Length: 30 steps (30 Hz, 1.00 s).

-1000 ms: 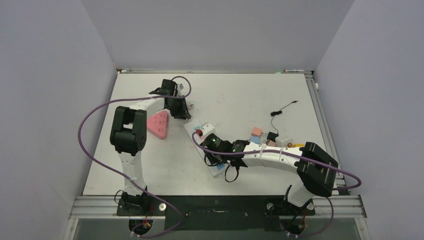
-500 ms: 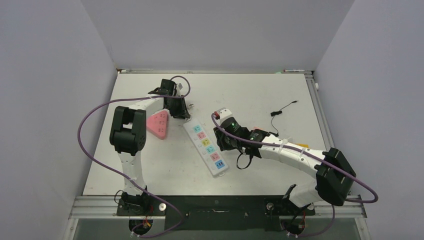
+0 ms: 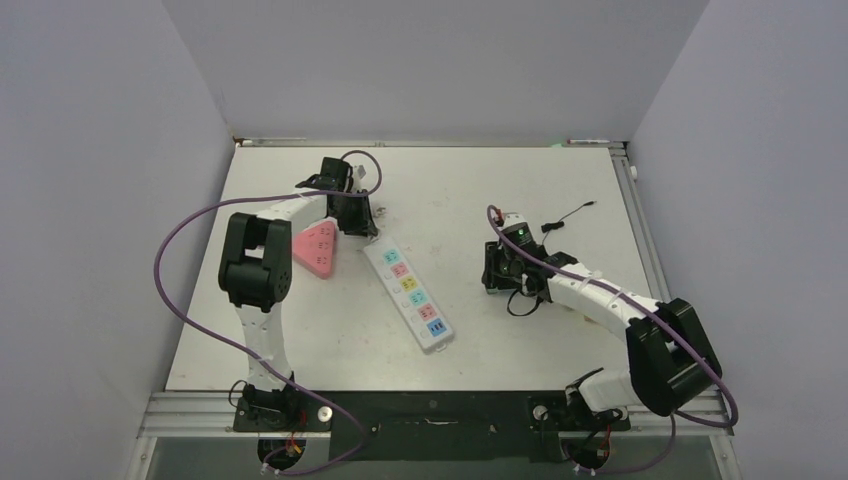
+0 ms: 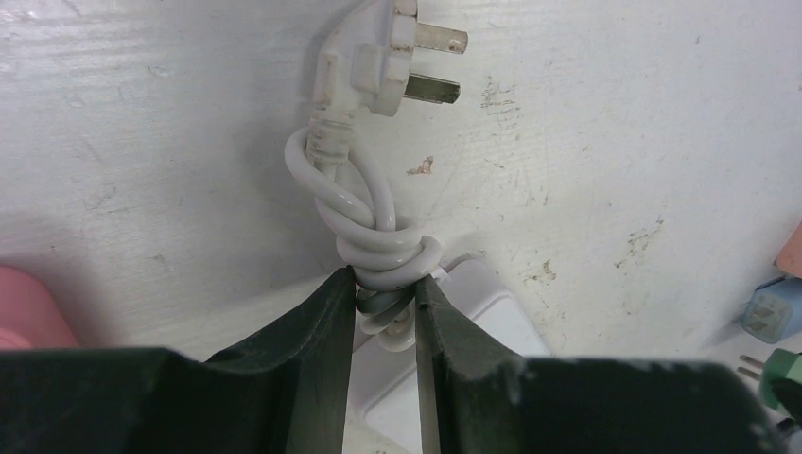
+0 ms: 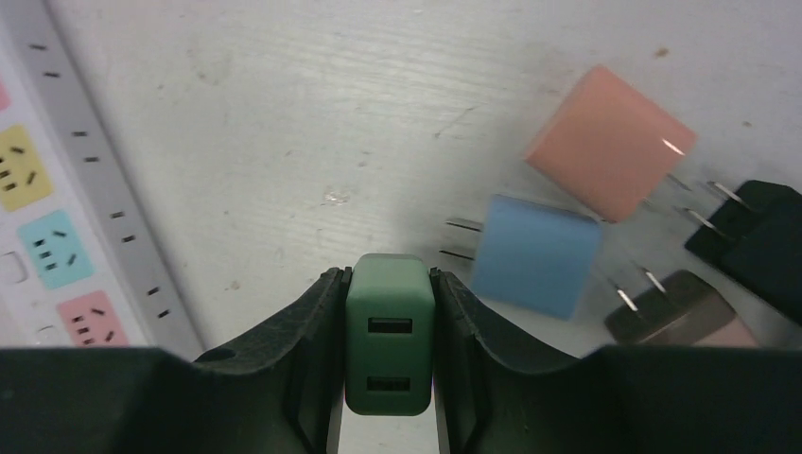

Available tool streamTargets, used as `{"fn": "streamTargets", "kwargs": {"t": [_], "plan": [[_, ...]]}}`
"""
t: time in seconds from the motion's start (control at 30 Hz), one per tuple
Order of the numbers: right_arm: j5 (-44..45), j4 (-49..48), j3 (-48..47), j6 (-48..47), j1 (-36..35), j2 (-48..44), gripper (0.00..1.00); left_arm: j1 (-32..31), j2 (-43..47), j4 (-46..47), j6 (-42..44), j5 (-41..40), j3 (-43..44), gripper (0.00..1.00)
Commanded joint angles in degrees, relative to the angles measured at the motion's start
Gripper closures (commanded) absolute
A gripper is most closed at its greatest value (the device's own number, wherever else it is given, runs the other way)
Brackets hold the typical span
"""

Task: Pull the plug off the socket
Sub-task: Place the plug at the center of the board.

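The white socket strip (image 3: 408, 284) with coloured outlets lies slantwise at the table's middle, and none of its outlets in view holds a plug. The plug (image 5: 390, 340), a dark green block with two USB ports, sits squeezed between the fingers of my right gripper (image 5: 386, 276). That gripper (image 3: 497, 268) hangs over the table to the right of the strip (image 5: 47, 218), apart from it. My left gripper (image 3: 355, 222) is at the strip's far end. Its jaws (image 4: 383, 282) are shut on the strip's coiled white cord (image 4: 378, 241).
Loose plugs lie beside the right gripper: pink (image 5: 610, 142), blue (image 5: 534, 255), black (image 5: 757, 241) and brownish (image 5: 676, 312). The cord's own white wall plug (image 4: 388, 66) lies beyond the left fingers. A pink triangular socket (image 3: 318, 248) is left of the strip; a thin black cable (image 3: 565, 218) lies far right.
The right arm has swung from over the strip to the right, carrying the green plug clear of the outlets. The left arm and the strip have stayed put.
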<state>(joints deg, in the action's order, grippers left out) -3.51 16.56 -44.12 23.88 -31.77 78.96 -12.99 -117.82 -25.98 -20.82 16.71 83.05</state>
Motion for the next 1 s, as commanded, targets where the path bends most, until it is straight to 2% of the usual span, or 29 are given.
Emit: {"fn": "streamTargets", "kwargs": {"t": [0.0, 0.17, 0.27, 0.3, 0.4, 0.57, 0.83, 0.97], "plan": [[-3.1, -3.0, 1.3, 0.9, 5.3, -1.9, 0.93, 1.3, 2.6, -0.1, 5.0, -6.4, 0.1, 0.92], [-2.5, -2.6, 4.4, 1.3, 12.1, -4.3, 0.87, 1.1, 5.0, 0.8, 6.0, -7.0, -0.6, 0.63], [-2.4, -2.5, 5.6, 1.5, 15.5, -5.5, 0.77, 1.1, 6.7, 1.3, 6.2, -7.2, -1.1, 0.38], [-2.3, -2.5, 5.9, 1.5, 16.0, -5.6, 0.73, 1.0, 7.4, 1.3, 6.3, -7.4, -1.1, 0.27], [-0.8, -2.6, 6.4, 1.9, 17.2, -5.8, 0.59, 0.9, 8.9, 1.6, 6.7, -8.0, -1.6, 0.12], [0.5, -3.1, 6.7, 2.2, 18.8, -5.8, 0.41, 1.0, 11.6, 3.0, 7.2, -8.9, -3.0, 0.05], [2.7, -3.0, 5.4, 2.1, 19.4, -6.9, 0.28, 1.5, 17.4, 6.6, 6.9, -12.3, -6.6, 0.0], [3.0, -3.0, 4.2, 1.5, 19.4, -7.4, 0.19, 2.2, 22.3, 9.0, 6.4, -14.8, -9.5, 0.03]]}}
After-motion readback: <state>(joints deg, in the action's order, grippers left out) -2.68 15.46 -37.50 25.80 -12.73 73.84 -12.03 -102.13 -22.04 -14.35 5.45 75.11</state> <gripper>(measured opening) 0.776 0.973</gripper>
